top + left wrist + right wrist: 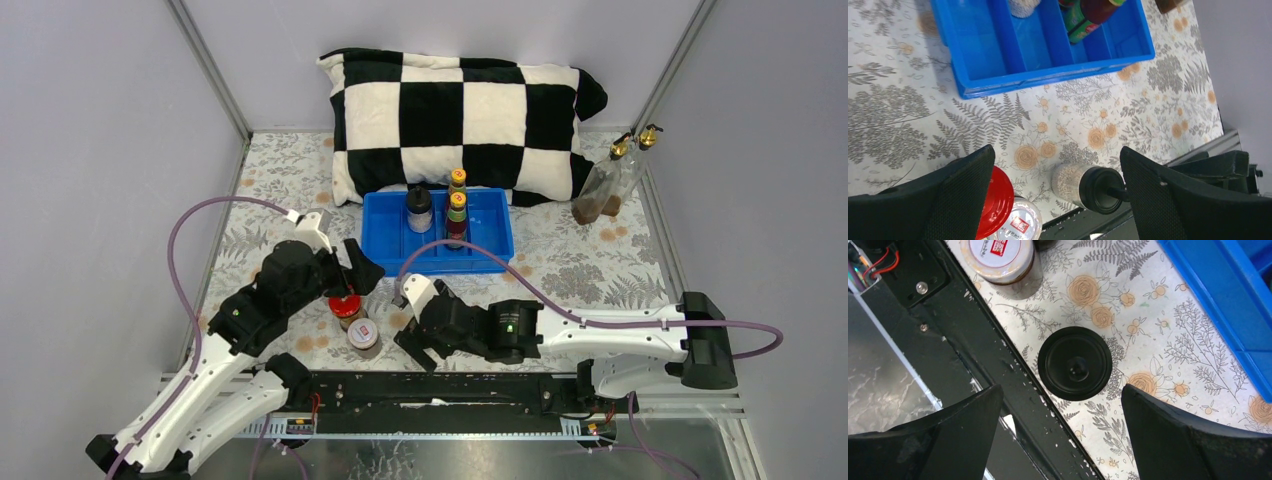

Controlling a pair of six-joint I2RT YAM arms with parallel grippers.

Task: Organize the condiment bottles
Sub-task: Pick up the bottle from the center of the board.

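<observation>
The right gripper point(1060, 389) hangs over the near edge of the table with its jaws spread wide. A black-capped jar point(1075, 363) stands upright directly below, and the right wrist view shows bare cloth on either side of its cap, so the fingers point(1178, 440) do not touch it. From above, this gripper point(408, 335) points left, just in front of the arms' base rail point(450, 390).

The left gripper point(1055, 152) is also spread, with nothing between its pads. It point(350, 285) hovers just over the red-lidded jar point(343, 306), which stands on the floral tablecloth point(580, 270). The white-lidded jar point(363, 335) stands right beside it on the near side – the two look to be touching. In the left wrist view the red lid point(995, 200) peeks out past the left finger point(938, 200), and the black-capped jar point(1098, 189) of pale granules sits near the right finger.

Further out lies the blue tray point(390, 250). A second black-capped jar point(419, 208) stands in one of its middle compartments, and the two yellow-capped sauce bottles point(457, 200) stand one behind the other in the next compartment to the right.

Behind the tray rests a black-and-white checkered pillow point(460, 110). At the far right corner – close beside the pillow – the two gold-spouted glass bottles point(605, 185) lean side by side.
</observation>
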